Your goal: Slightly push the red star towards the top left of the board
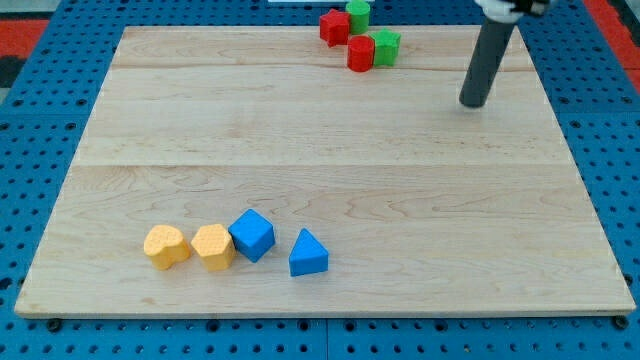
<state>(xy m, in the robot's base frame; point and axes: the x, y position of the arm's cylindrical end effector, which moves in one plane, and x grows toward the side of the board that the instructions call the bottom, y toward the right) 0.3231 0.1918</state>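
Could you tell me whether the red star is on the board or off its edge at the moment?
On the board, barely: the red star sits at the board's top edge, touching the green cylinder. My tip is apart, to the view's right.

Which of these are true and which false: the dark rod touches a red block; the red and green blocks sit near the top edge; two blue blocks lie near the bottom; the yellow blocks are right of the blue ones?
1. My tip touches a red block. False: it stands apart, to the view's right of the cluster.
2. The red star, the red cylinder, the green cylinder and the green block sit near the board's top edge. True.
3. The blue cube and blue triangular block lie near the bottom. True.
4. The two yellow blocks are right of the blue ones. False: they lie to their left.
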